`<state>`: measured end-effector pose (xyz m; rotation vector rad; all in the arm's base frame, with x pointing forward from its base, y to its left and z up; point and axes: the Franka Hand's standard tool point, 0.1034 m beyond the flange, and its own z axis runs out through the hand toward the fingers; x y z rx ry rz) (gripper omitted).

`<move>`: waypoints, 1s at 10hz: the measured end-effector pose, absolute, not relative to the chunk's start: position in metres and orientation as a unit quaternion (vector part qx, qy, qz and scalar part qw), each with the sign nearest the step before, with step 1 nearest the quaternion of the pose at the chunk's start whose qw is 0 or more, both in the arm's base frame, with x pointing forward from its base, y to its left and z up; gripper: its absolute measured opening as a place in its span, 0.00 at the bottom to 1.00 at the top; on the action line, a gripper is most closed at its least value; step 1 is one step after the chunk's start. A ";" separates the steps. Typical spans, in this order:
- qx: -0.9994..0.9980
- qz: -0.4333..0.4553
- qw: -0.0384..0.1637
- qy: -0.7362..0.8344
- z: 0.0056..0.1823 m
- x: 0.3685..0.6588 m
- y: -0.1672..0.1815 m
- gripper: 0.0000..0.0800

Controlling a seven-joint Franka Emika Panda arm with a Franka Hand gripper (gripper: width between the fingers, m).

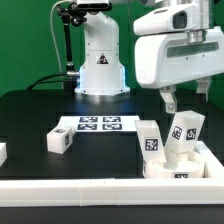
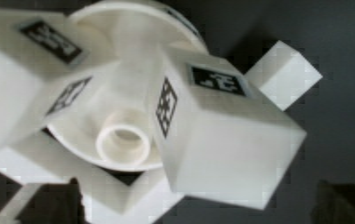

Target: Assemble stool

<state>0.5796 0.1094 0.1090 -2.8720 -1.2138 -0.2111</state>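
Note:
At the exterior view's right, the round white seat (image 1: 172, 172) rests against the corner of the rails. Two blocky tagged legs (image 1: 150, 140) (image 1: 186, 131) stand up from it. A loose leg (image 1: 60, 141) lies apart at the exterior view's left. My gripper (image 1: 186, 99) hangs open just above the standing legs, nothing between its fingers. The wrist view looks down at close range on the seat (image 2: 135, 22), a large tagged leg (image 2: 224, 135), another leg (image 2: 28, 62) and a short round tube (image 2: 121, 146) between them. My fingertips are only dark blurs there.
The marker board (image 1: 100, 124) lies flat mid-table before the robot base (image 1: 100, 62). A long white rail (image 1: 90, 190) runs along the front and another rail (image 1: 214, 160) along the exterior view's right. A small white piece (image 1: 3, 152) shows at the left edge.

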 end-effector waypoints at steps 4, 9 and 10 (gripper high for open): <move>-0.865 -0.067 -0.003 -0.498 0.109 0.580 0.106 0.81; -0.699 -0.052 -0.043 -0.712 0.100 0.580 0.109 0.81; -0.672 -0.047 -0.048 -0.737 0.099 0.579 0.108 0.81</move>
